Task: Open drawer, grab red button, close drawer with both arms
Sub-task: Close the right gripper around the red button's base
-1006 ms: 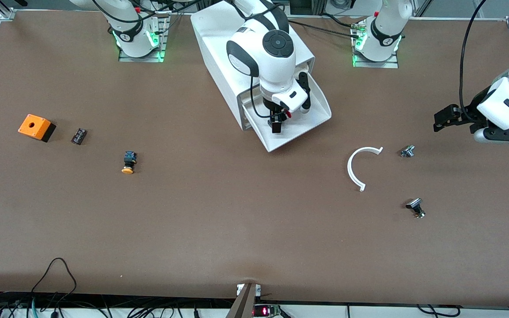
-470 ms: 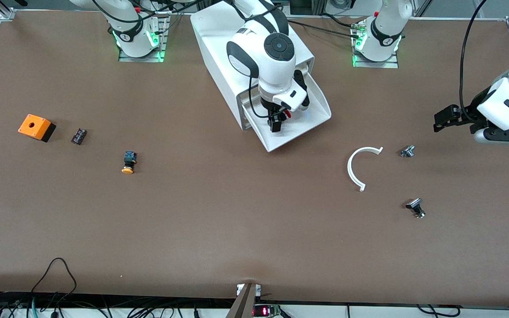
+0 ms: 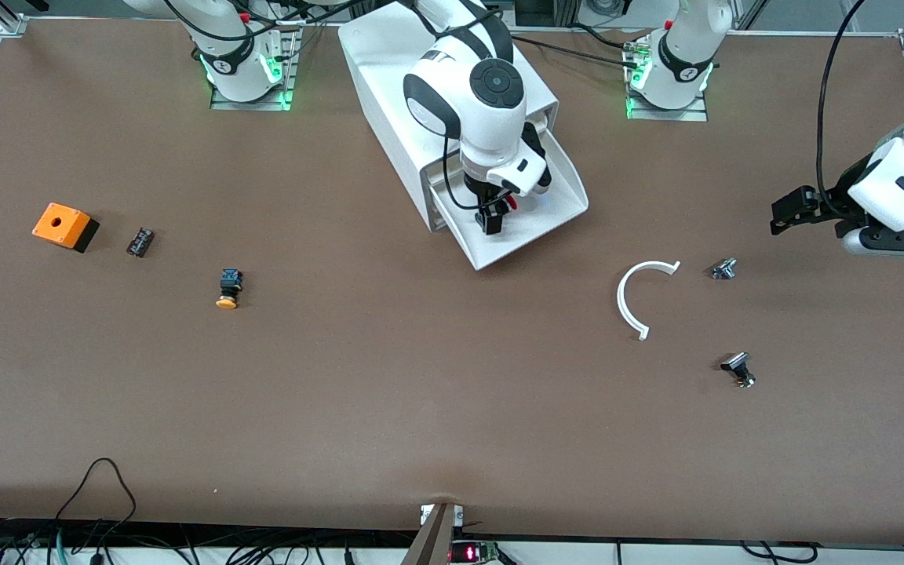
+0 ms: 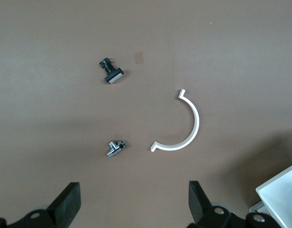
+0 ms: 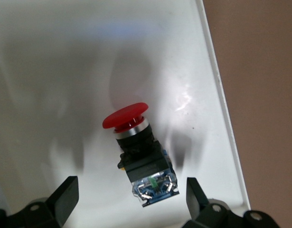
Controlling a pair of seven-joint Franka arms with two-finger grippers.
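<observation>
The white cabinet [image 3: 389, 71] stands between the two arm bases. Its lower drawer [image 3: 550, 220] is pulled open toward the front camera. The red-capped button [image 3: 508, 202] lies on its side in the drawer. My right gripper [image 3: 491, 218] hangs open over the drawer. In the right wrist view the button [image 5: 136, 147] lies on the white drawer floor [image 5: 60, 71], its blue-black body just off the open right gripper [image 5: 131, 202] and not touching either finger. My left gripper [image 3: 891, 242] waits open over the table at the left arm's end, empty in its wrist view [image 4: 134, 209].
An orange box [image 3: 64, 226], a small black part [image 3: 140, 241] and a yellow-capped button [image 3: 227, 289] lie toward the right arm's end. A white arc [image 3: 631, 302], a metal fitting [image 3: 723, 269] and a black part [image 3: 738, 369] lie toward the left arm's end.
My right gripper has turned slightly, staying open in place over the drawer. The left arm has not moved.
</observation>
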